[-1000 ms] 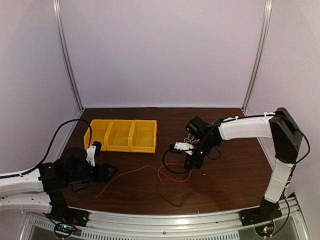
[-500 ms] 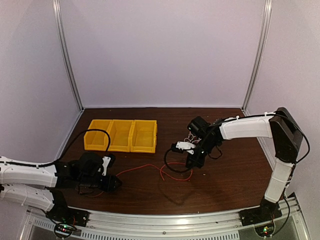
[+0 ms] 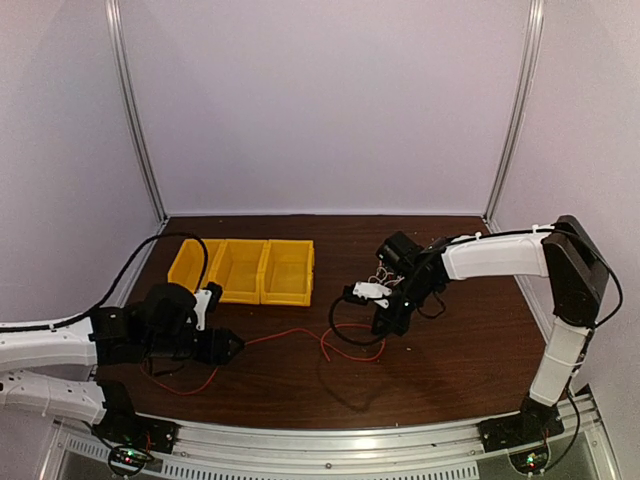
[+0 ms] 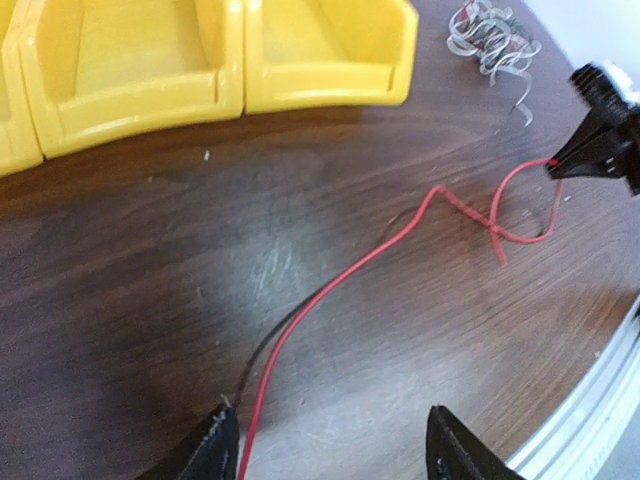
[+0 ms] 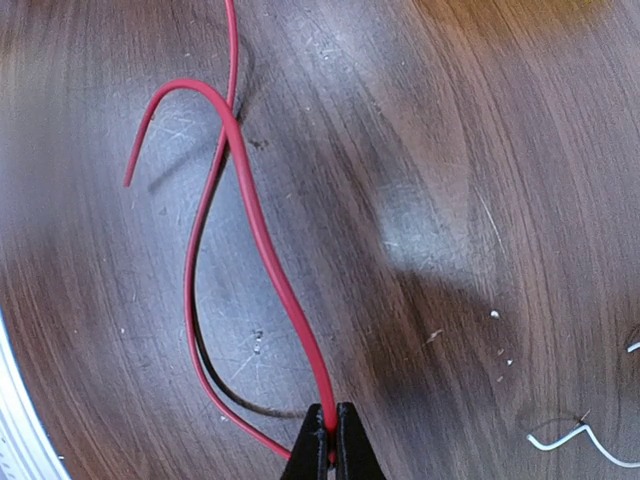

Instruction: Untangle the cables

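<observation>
A long red cable (image 3: pixel 290 335) lies across the table from my left gripper (image 3: pixel 228 347) to my right gripper (image 3: pixel 385 325). In the right wrist view my right gripper (image 5: pixel 330 440) is shut on the red cable (image 5: pixel 255 230), which loops away from the tips. Its thin dark shadow (image 5: pixel 215 385) runs beside it. In the left wrist view my left gripper (image 4: pixel 330 420) stands open just above the table, and the red cable (image 4: pixel 380 250) passes between its jaws close to the left finger (image 4: pixel 215 455). Coiled white cables (image 3: pixel 380 280) (image 4: pixel 490 35) lie behind the right gripper.
Three joined yellow bins (image 3: pixel 245 270) (image 4: pixel 130 70) stand at the back left, just beyond my left arm. A loose white cable end (image 5: pixel 570 435) lies right of the right fingertips. The metal rail of the table's front edge (image 4: pixel 600 400) is near the left gripper.
My left arm has barely moved, keeping its gripper over the red cable's left part. The right gripper has held still, shut on the cable.
</observation>
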`<state>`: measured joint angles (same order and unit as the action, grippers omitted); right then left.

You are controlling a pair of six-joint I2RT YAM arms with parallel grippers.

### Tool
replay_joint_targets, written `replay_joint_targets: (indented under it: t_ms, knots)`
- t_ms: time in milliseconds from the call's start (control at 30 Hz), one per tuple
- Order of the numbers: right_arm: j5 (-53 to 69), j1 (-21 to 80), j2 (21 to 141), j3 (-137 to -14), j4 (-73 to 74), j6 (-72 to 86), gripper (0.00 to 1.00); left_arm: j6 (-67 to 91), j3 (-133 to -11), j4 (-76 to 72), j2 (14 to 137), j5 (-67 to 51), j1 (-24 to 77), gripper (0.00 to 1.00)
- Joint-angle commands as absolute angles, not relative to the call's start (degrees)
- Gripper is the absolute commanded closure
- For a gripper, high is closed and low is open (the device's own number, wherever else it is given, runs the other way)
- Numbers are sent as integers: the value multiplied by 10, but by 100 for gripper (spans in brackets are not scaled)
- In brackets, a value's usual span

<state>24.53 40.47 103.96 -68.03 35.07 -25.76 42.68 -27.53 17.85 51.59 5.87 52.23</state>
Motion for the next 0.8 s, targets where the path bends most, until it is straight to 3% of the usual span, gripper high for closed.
replay_joint_targets:
  t_ms: [0, 100, 167, 233, 333, 367, 767]
  knots:
    - [245, 401, 1015, -677, 342, -258, 100, 457, -274, 234, 577, 75, 523, 33]
    - [249, 400, 1015, -679, 340, -253, 100, 477, -277, 240, 621, 71, 523, 33]
    - [251, 401, 1014, -678, 337, -250, 100, 479, -274, 225, 637, 49, 524, 43]
    - [255, 401, 1013, -678, 335, -246, 100, 479, -272, 209, 635, 33, 524, 56]
    - [262, 401, 1014, -679, 330, -243, 100, 476, -266, 173, 610, 23, 523, 96]
    - [265, 401, 1014, -680, 326, -241, 100, 476, -261, 157, 598, 21, 524, 100]
    - [421, 434, 1117, -810, 338, -193, 100, 474, -244, -199, 641, 5, 524, 100]
